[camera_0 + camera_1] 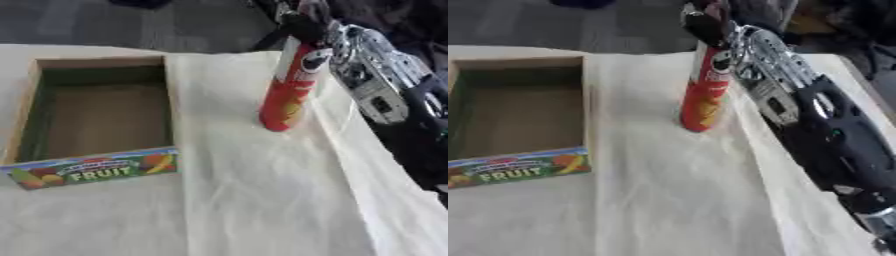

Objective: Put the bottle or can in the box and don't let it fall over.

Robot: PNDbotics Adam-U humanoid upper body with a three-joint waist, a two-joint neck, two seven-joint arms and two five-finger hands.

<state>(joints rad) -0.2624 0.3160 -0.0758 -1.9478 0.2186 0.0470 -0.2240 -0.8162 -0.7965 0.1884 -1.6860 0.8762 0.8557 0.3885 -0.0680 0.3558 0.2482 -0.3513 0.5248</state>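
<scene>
I have the right hand (726,37) at the top of the red can (289,90), dark fingers open beside its upper end, arm running in from the lower right. Can stands on the cream cloth (262,200), leaning a bit with its top toward the hand, base touching the cloth. It sits well right of the cardboard box (96,117), outside it. Box is open, nothing in it, "FRUIT" label on the near wall. Left hand shows in neither view.

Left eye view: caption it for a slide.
Right hand is open at a red snack can standing beside the empty fruit box.
</scene>
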